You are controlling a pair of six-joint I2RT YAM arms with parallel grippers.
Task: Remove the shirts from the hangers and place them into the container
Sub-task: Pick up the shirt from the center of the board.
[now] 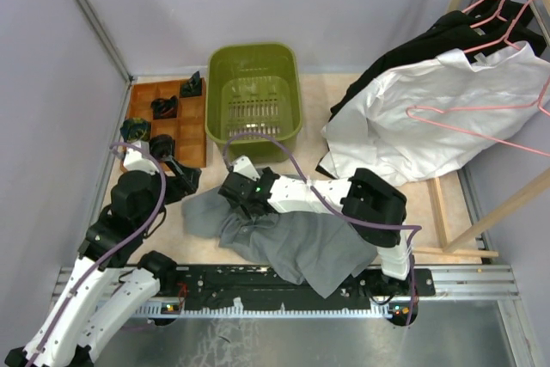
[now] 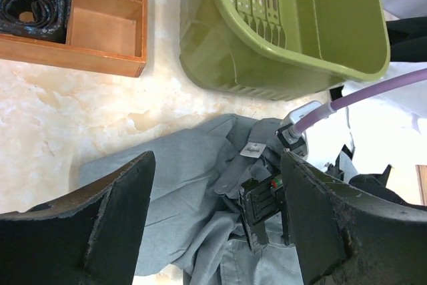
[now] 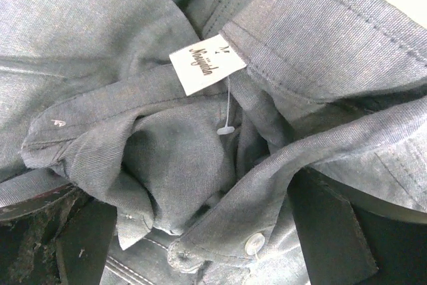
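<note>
Nearest the arm bases, the grey shirt (image 1: 301,251) lies crumpled on the table (image 1: 314,156), already free of any hanger. The right fingers (image 3: 327,231) stand spread wide, one on either side of its collar, with the neck label and bunched cloth between them but not pinched. Just to the left, the left fingers (image 2: 100,225) are also released, hovering over the shirt's left edge and holding nothing.

Farther back in the middle stands the green container (image 1: 253,49), which looks empty down to its slotted bottom. The wooden tray (image 1: 193,126) sits to its left. At the far right, the white shirt (image 1: 421,126) and the black shirts (image 1: 447,32) hang on pink hangers (image 1: 464,109) from the wooden rack (image 1: 507,204).

The step in hand seems to be picking up the grey shirt to carry it to the container. Next, the right fingers need to clench on the collar and lift high enough to clear the container's near rim. The left fingers could gather the trailing cloth, since the floppy hem may drag or drape over the rim.
</note>
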